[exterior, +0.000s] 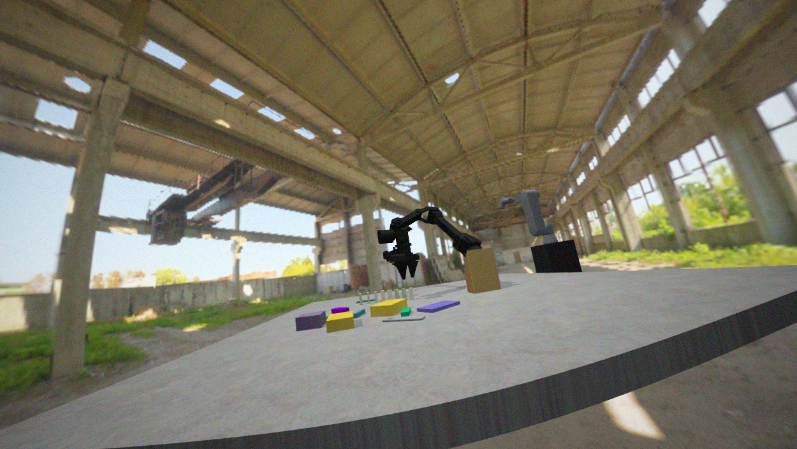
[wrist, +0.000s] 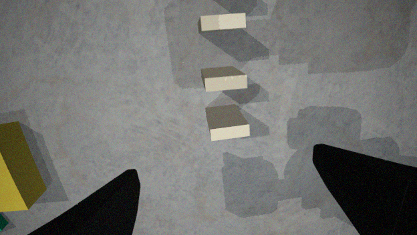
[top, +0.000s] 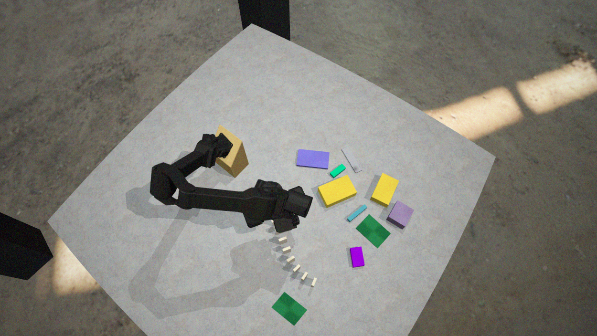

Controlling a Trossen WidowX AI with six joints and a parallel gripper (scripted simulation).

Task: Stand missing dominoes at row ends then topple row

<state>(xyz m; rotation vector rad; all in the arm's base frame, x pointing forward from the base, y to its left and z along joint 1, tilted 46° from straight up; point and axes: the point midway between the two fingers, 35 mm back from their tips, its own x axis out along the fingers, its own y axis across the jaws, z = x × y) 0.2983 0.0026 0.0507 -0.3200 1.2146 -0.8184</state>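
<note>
Looking down on the bench [top: 271, 104] [exterior: 502, 345] [wrist: 100, 83] from the top view, and seeing the black claw [top: 286, 223] [exterior: 408, 277] [wrist: 228, 165] hanging above one end of the domino row! Showing both fingers well apart, with nothing gripped between them. Checking the wrist view: finding the end domino [exterior: 410, 293] [wrist: 230, 132] standing upright on the bench, free of the fingers, with two more dominoes lining up beyond it. Following the row in the top view, curving from beneath the claw towards the bench's lower-right edge, and ending at the far domino [top: 313, 282], also standing. Seeing no fallen piece among the visible dominoes, but not making out every one beneath the arm.

Moving across to the right corner: spotting a mauve block [top: 399, 214] [exterior: 310, 320] sitting nearest the right-hand edges, just beside a yellow block [top: 384, 189] [exterior: 340, 321]. Passing another yellow block [top: 336, 191] [exterior: 388, 307] [wrist: 23, 173], lying between the first and the claw, and a violet slab [top: 313, 159] [exterior: 438, 306], lying flat towards the upper-right edge. Picking out a purple block [top: 357, 256] [exterior: 339, 309] between the row and the lower-right edge, and glimpsing a green square [top: 289, 308] lying flat towards the bottom of the top view.
</note>
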